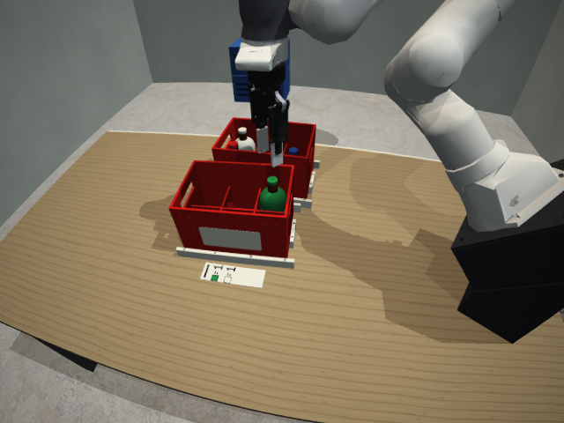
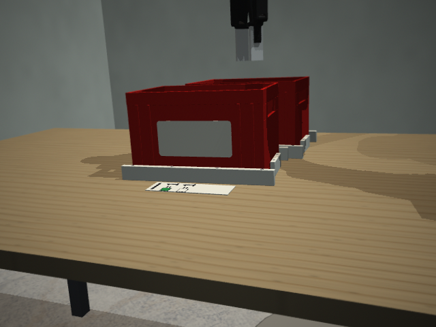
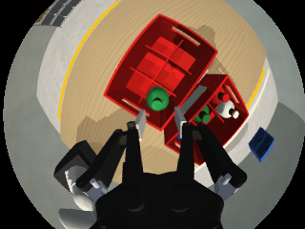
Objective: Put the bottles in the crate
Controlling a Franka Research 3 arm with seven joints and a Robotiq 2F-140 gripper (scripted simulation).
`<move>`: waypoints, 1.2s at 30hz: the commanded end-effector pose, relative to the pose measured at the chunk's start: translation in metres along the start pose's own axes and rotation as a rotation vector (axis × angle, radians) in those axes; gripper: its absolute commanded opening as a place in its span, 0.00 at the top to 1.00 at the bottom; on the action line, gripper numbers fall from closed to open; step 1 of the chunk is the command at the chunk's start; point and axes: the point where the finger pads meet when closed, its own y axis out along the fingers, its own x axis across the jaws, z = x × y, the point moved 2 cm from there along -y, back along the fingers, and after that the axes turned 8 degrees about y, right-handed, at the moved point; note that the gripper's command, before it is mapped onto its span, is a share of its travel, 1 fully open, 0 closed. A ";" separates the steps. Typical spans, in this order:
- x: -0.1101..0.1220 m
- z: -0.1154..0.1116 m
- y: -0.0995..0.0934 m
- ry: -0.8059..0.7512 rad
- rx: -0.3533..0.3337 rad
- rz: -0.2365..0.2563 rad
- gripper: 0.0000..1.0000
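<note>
The front red crate (image 1: 184,227) (image 2: 197,109) (image 3: 143,45) holds one green bottle (image 1: 272,200) (image 3: 157,98), upright in a corner cell. The rear red crate (image 1: 302,174) (image 2: 293,112) (image 3: 218,138) holds a white bottle (image 1: 246,144) (image 3: 225,109), a red-capped bottle (image 1: 233,145) (image 3: 224,96), a green bottle (image 3: 203,114) and a blue-capped bottle (image 1: 293,151), partly hidden. The pick list (image 1: 248,277) (image 2: 214,189) reads green 1, white 1. My gripper (image 1: 270,156) (image 2: 249,58) (image 3: 160,114) is partly open and empty, above the crates, clear of the front green bottle's cap.
Low white strips (image 1: 236,257) (image 2: 197,174) stand along the crates' outer edges. Both crates stand level and close together, with high walls. A blue box (image 1: 240,86) (image 3: 261,144) is on the floor beyond the table. The arm's base is on the right in the top view.
</note>
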 end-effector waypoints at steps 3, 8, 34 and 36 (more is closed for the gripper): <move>0.025 -0.003 -0.001 -0.019 -0.002 -0.003 0.62; 0.050 -0.004 -0.001 -0.019 -0.002 -0.003 0.62; 0.160 -0.008 -0.001 -0.019 -0.002 -0.003 0.62; 0.170 -0.008 -0.001 -0.019 -0.002 -0.003 0.62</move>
